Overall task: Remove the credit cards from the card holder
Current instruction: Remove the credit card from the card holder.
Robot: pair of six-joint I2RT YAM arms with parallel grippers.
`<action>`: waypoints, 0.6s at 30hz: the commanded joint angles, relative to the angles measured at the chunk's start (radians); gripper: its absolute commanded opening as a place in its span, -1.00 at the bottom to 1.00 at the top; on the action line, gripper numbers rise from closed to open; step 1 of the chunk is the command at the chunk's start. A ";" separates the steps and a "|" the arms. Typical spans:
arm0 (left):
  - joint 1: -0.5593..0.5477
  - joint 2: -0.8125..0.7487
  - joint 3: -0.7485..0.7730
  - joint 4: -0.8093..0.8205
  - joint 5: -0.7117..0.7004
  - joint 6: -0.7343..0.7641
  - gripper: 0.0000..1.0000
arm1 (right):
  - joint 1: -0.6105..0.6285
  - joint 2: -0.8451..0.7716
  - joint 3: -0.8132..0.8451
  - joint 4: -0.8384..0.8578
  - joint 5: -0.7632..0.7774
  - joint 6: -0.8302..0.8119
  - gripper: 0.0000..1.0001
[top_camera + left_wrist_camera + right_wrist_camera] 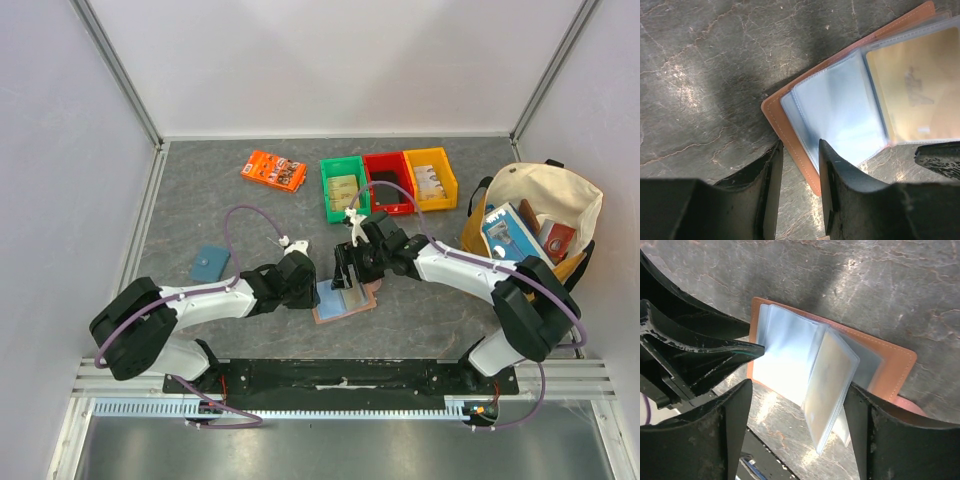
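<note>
The card holder point(350, 305) lies open on the table point(200, 190).
The left tool point(799, 150), narrow, straddles its 9 o'clock edge; the right tool point(800, 390) gapes wide around a sleeve point(832, 375).

The card holder point(352, 306) is tan-brown leather with pale stitching, its sleeves point(840, 110) clear light blue over a gold card point(920, 85). The table point(200, 190) is dark grey, veined like stone. At twelve o'clock stand a green bin point(345, 215), a red bin point(390, 207) and a yellow bin point(432, 204); at nine, a teal pouch point(210, 263).
</note>
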 commanded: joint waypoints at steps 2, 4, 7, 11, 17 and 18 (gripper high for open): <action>-0.008 0.009 0.007 0.051 0.007 -0.035 -0.21 | 0.004 -0.055 0.044 -0.050 0.161 -0.027 0.68; -0.008 0.014 0.007 0.051 0.012 -0.035 -0.21 | 0.004 -0.050 0.041 -0.068 0.230 -0.035 0.68; -0.006 0.020 0.005 0.053 0.013 -0.038 -0.22 | 0.004 -0.035 0.036 -0.073 0.266 -0.044 0.68; -0.006 0.026 0.004 0.054 0.018 -0.038 -0.22 | 0.007 -0.009 0.039 -0.074 0.292 -0.053 0.64; -0.006 0.037 0.004 0.054 0.021 -0.040 -0.22 | 0.010 0.011 0.042 -0.067 0.273 -0.062 0.38; -0.006 0.035 0.005 0.054 0.021 -0.040 -0.22 | 0.010 0.017 0.042 -0.062 0.266 -0.062 0.35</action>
